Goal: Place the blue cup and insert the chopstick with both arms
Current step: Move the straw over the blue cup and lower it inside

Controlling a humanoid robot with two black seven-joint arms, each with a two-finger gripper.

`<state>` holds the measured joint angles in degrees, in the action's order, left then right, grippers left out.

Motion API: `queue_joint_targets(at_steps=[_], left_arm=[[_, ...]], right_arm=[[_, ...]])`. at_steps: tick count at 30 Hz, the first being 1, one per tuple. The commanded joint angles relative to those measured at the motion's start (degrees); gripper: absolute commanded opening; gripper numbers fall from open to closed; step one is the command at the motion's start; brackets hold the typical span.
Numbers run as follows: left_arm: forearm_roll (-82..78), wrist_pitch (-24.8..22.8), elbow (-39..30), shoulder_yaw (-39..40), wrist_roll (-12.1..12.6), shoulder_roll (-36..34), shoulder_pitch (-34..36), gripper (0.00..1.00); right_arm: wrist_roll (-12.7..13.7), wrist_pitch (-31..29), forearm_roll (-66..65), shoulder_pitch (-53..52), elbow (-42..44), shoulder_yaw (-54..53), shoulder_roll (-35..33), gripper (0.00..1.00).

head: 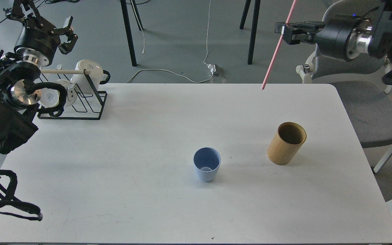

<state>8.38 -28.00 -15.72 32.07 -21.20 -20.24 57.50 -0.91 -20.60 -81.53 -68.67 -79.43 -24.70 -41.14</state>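
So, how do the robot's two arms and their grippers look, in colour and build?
Both arms are black with round silver metal joint rings. The left gripper has angular black fingers; loose black cables loop along its arm. The right gripper is a boxy black block on a thick cylinder with a small blue light.

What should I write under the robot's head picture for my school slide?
Right gripper holds a long pink stick above the white table, where a small pale-blue cup stands upright.

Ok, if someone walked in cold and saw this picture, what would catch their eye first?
Probably the pink chopstick, held slanted in the right gripper high above the table's far right edge. Next, the blue cup standing upright and empty near the middle of the white table, with the tan bamboo cylinder to its right. The left gripper hangs open above the mug rack.
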Motion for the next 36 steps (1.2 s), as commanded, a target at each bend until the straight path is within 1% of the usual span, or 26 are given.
queue_joint_targets(at_steps=[1, 4, 7, 12, 20, 27, 29, 31, 36], left_arm=[[-0.03, 0.00, -0.01, 0.01, -0.15, 0.02, 0.25, 1.00], [-0.03, 0.00, -0.01, 0.01, -0.15, -0.24, 0.25, 1.00], [-0.03, 0.00, -0.01, -0.08, -0.15, -0.59, 0.33, 1.00], [-0.03, 0.00, -0.10, -0.08, -0.15, -0.59, 0.77, 1.00], [-0.03, 0.00, -0.10, -0.08, -0.15, -0.42, 0.77, 1.00], [-0.03, 0.00, -0.01, 0.01, -0.15, -0.42, 0.77, 1.00], [-0.03, 0.00, -0.01, 0.01, -0.15, -0.42, 0.77, 1.00], [-0.03, 0.00, -0.01, -0.08, -0.15, -0.42, 0.77, 1.00], [-0.03, 0.00, -0.01, -0.08, -0.15, -0.51, 0.77, 1.00]], right_arm=[[0.47, 0.29, 0.94, 1.68, 0.41, 1.58, 7.72, 0.00], [0.47, 0.56, 0.94, 4.32, 2.95, 1.76, 14.40, 0.00], [0.47, 0.47, 0.50, 6.69, 3.31, 2.11, 17.84, 0.00], [0.47, 0.47, 0.06, 9.25, 3.31, 5.01, 18.29, 0.00], [0.47, 0.56, -0.99, 12.94, 3.40, 5.45, 18.29, 0.00], [0.47, 0.56, -3.46, 13.91, 3.58, 5.54, 18.29, 0.01], [0.47, 0.56, -3.55, 14.61, 3.66, 5.45, 18.29, 0.04], [0.47, 0.56, -3.55, 15.05, 4.19, 5.54, 18.29, 0.12], [0.47, 0.56, -3.55, 15.84, 4.37, 5.28, 18.11, 0.19]])
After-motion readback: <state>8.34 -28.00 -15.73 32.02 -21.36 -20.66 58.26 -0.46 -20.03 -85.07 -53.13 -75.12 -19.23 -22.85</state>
